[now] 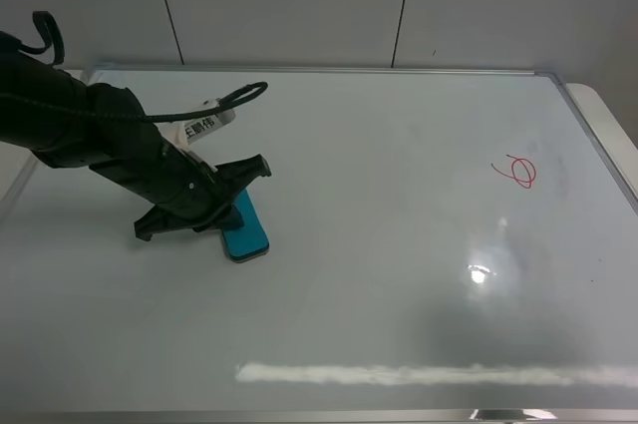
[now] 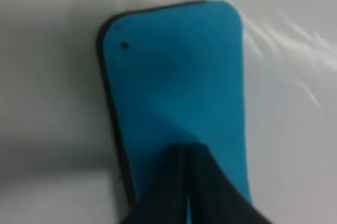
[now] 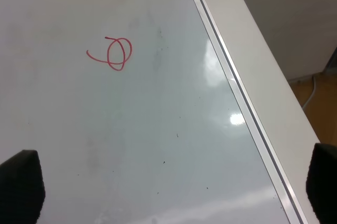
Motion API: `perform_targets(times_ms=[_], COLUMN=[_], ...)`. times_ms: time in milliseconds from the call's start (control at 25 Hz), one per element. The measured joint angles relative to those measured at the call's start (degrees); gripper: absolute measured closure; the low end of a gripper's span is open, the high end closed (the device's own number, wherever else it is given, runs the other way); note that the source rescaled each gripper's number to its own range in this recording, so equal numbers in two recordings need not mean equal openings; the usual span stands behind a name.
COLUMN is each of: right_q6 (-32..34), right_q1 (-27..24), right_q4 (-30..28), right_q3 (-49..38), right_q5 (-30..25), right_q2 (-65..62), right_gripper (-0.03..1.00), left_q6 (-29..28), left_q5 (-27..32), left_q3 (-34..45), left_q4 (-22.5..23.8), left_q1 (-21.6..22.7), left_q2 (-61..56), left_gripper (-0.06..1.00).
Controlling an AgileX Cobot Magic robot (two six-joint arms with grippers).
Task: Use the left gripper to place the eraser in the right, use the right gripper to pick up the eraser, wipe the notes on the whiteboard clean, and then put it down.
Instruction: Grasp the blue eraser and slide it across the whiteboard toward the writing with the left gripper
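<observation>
A blue eraser (image 1: 247, 232) lies flat on the whiteboard (image 1: 379, 145), left of the middle. My left gripper (image 1: 225, 212) is right over its middle. In the left wrist view the eraser (image 2: 179, 81) fills the middle of the frame, and the left gripper (image 2: 187, 182) has its two dark fingers pressed together over it, with only a thin slit between them. A red scribble (image 1: 518, 173) is on the board's right side and also shows in the right wrist view (image 3: 113, 54). My right gripper (image 3: 168, 192) is open and empty above the board, out of the exterior view.
The whiteboard's metal frame (image 1: 598, 145) runs along its right side, with a white table edge (image 3: 253, 66) beyond it. A smeared white streak (image 1: 399, 374) lies along the board's front. A cable (image 1: 239, 95) loops off the left arm.
</observation>
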State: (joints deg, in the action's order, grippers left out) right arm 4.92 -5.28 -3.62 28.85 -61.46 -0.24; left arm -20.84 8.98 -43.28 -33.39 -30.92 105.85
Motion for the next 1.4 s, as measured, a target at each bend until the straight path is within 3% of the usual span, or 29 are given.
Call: perform_targets(times_ms=[360, 520, 640, 840, 1000, 1200, 1400], right_q6=[0.0, 0.0, 0.0, 0.0, 0.0, 0.0, 0.0], right_q1=[0.0, 0.0, 0.0, 0.0, 0.0, 0.0, 0.0], right_q4=[0.0, 0.0, 0.0, 0.0, 0.0, 0.0, 0.0], right_q3=[0.0, 0.0, 0.0, 0.0, 0.0, 0.0, 0.0], right_q5=[0.0, 0.0, 0.0, 0.0, 0.0, 0.0, 0.0], right_q2=[0.0, 0.0, 0.0, 0.0, 0.0, 0.0, 0.0], right_gripper=[-0.03, -0.03, -0.03, -0.03, -0.03, -0.03, -0.03], left_q6=[2.4, 2.2, -1.4, -7.1, -7.9, -8.1, -8.2], left_q5=[11.0, 17.4, 20.6, 21.9, 22.3, 24.3, 26.3], left_q3=[-15.9, -26.4, -36.4, -48.7, -58.0, -69.0, -73.1], left_q4=[-11.7, -14.3, -15.3, -15.9, -15.7, -9.3, -5.0], left_q1=[-12.8, -16.4, -19.0, -21.3, -21.8, -22.0, -22.1], left_q2=[10.5, 17.3, 23.5, 29.9, 34.8, 39.7, 41.1], left_gripper=[0.94, 0.94, 0.94, 0.94, 0.94, 0.94, 0.94])
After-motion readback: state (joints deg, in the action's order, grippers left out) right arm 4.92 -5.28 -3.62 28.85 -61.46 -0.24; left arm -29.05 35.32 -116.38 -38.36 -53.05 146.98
